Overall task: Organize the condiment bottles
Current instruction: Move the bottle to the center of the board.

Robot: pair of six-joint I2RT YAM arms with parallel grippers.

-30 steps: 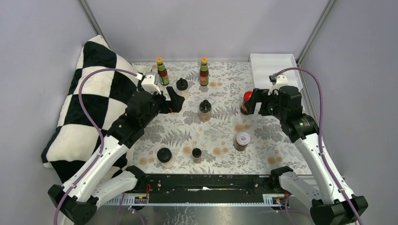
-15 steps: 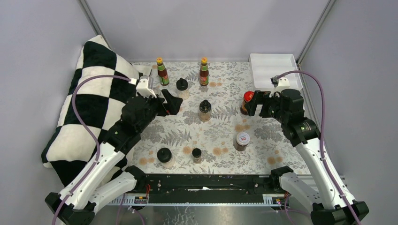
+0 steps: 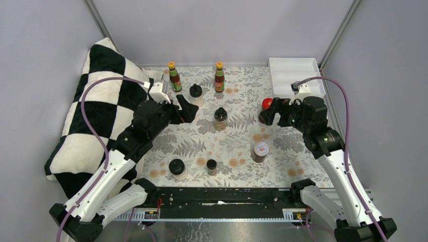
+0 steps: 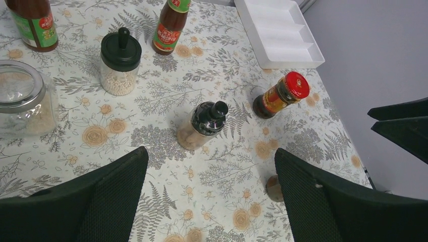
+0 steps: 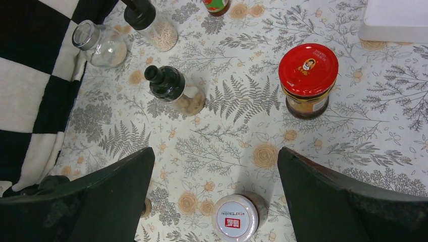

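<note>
Standing mid-bench in the overhead view, a clear jar with a black spout cap (image 3: pixel 220 118) serves as marker on the floral-clothed bench (image 3: pixel 237 138). The left hand (image 3: pixel 185 108) hovers left of it, jaws spread wide, holding nothing. The right hand (image 3: pixel 270 112) hovers to its right, equally wide and empty, just beside a red-lidded jar of brown sauce (image 3: pixel 266 105). One tall orange-capped red-sauce bottle (image 3: pixel 219 76) stands directly behind the marker, its twin (image 3: pixel 174 76) behind and left.

The left wrist view shows a black-lidded jar of white grains (image 4: pixel 120 63) behind-left of the marker and a clear-lidded glass jar (image 4: pixel 22 103) farther left.

In the right wrist view, a white-lidded jar (image 5: pixel 235 224) sits nearer than the marker, rightward.
</note>
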